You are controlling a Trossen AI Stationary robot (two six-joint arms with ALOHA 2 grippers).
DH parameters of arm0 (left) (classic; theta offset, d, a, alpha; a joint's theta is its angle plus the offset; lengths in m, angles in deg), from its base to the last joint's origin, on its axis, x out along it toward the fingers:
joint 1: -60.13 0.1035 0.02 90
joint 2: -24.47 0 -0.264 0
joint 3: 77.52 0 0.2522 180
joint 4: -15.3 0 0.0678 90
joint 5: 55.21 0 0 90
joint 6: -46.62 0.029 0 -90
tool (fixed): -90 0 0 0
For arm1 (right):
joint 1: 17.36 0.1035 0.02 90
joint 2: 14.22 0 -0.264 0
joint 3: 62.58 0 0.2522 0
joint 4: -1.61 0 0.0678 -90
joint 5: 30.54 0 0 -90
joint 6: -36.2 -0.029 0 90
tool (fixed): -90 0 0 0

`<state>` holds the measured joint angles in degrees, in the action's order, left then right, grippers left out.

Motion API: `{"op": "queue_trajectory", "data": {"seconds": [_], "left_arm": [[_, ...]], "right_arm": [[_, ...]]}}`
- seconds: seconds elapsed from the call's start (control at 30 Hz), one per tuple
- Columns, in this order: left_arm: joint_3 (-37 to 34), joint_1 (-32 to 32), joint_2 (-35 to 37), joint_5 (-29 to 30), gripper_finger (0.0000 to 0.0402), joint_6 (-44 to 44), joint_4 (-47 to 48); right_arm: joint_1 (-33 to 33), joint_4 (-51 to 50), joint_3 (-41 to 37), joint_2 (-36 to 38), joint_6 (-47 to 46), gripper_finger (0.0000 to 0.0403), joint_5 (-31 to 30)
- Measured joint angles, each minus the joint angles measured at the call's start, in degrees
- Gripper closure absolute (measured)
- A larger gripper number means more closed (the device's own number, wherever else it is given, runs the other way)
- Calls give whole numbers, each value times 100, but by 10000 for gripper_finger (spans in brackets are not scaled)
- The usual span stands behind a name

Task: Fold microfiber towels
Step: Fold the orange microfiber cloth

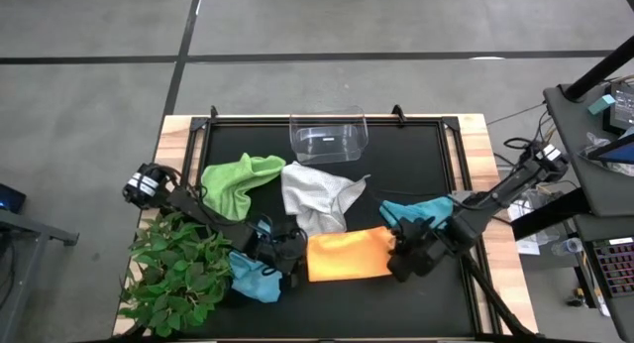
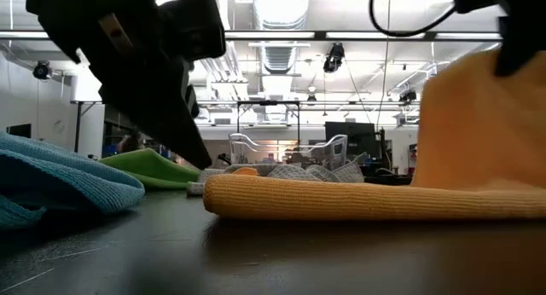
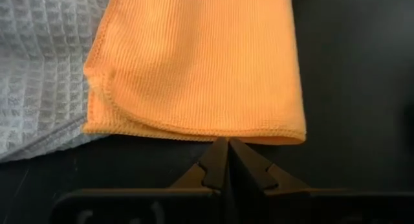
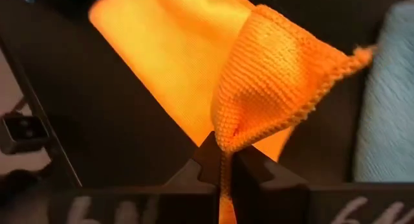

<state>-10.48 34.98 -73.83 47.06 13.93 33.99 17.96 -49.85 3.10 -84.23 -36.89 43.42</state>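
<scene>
The yellow-orange towel (image 1: 347,256) lies folded on the black mat between my two grippers. My right gripper (image 1: 401,256) is at its right end and shut on it. My left gripper (image 1: 287,250) is shut at its left end, fingertips (image 3: 228,145) right at the hemmed edge (image 3: 194,132). The grey-white towel (image 1: 315,199) lies crumpled behind the orange one, and one corner of the orange towel rests on it (image 3: 97,75). The lime green towel (image 1: 241,181), the teal towel (image 1: 416,212) and the light blue towel (image 1: 253,276) lie crumpled on the mat. My left gripper's shut fingertips stand at the orange towel's left edge; I cannot tell whether they touch it. My right gripper (image 4: 223,153) pinches a bunched corner of the orange towel's right end (image 4: 259,101) between its two fingers. That end is raised off the mat (image 2: 465,116), and the rest lies flat on the mat (image 2: 341,197).
A clear plastic bin (image 1: 328,135) stands at the mat's far edge. A leafy green plant (image 1: 178,274) sits at the near left beside my left arm. The wooden table edge (image 1: 474,135) frames the mat.
</scene>
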Motion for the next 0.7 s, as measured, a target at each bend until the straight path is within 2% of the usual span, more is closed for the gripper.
{"op": "queue_trajectory", "data": {"seconds": [0.53,0.7], "left_arm": [[0,-9,-282,0,402,0,-151],[0,-9,-282,9,402,-2,-161]], "right_arm": [[-953,2361,-4,-1247,1247,394,123],[-1157,2723,40,-1658,1567,394,106]]}}
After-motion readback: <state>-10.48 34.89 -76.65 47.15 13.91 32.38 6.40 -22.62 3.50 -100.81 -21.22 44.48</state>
